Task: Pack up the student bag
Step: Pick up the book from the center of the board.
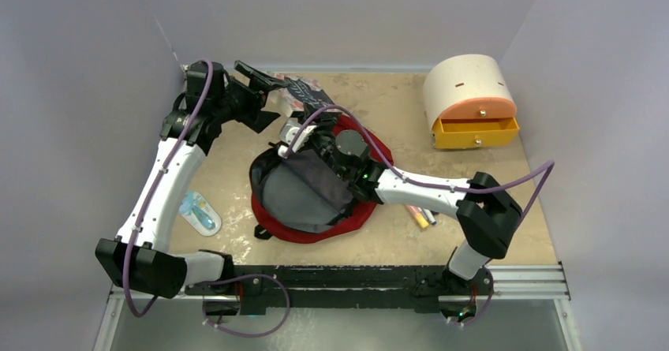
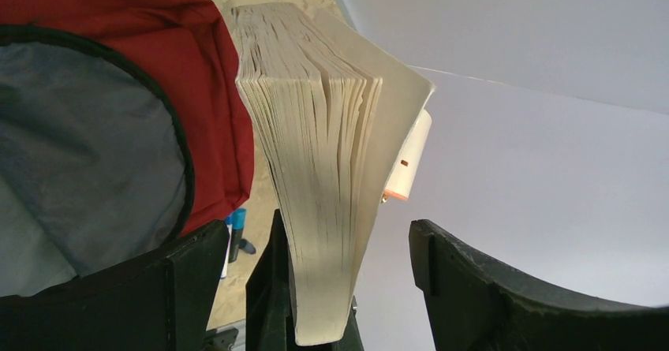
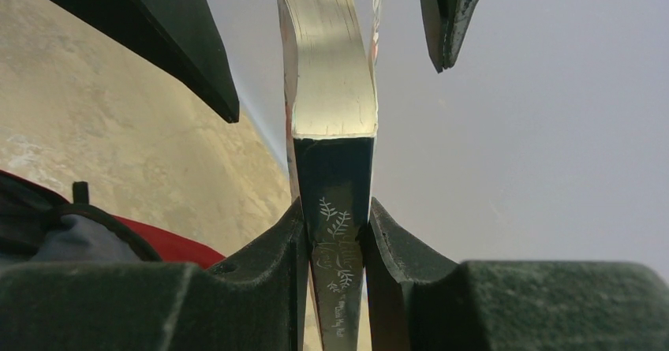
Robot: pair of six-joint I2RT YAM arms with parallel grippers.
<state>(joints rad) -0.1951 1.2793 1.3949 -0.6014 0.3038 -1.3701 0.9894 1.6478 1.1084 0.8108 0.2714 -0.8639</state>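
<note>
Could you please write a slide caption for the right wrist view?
Right gripper clamps a thick, dark-covered book; the red student bag lies at lower left.

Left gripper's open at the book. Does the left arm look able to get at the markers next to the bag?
Probably not. The markers lie right of the student bag, partly under the right arm; the right gripper is clamped on the book. The left gripper would have to cross both.
</note>
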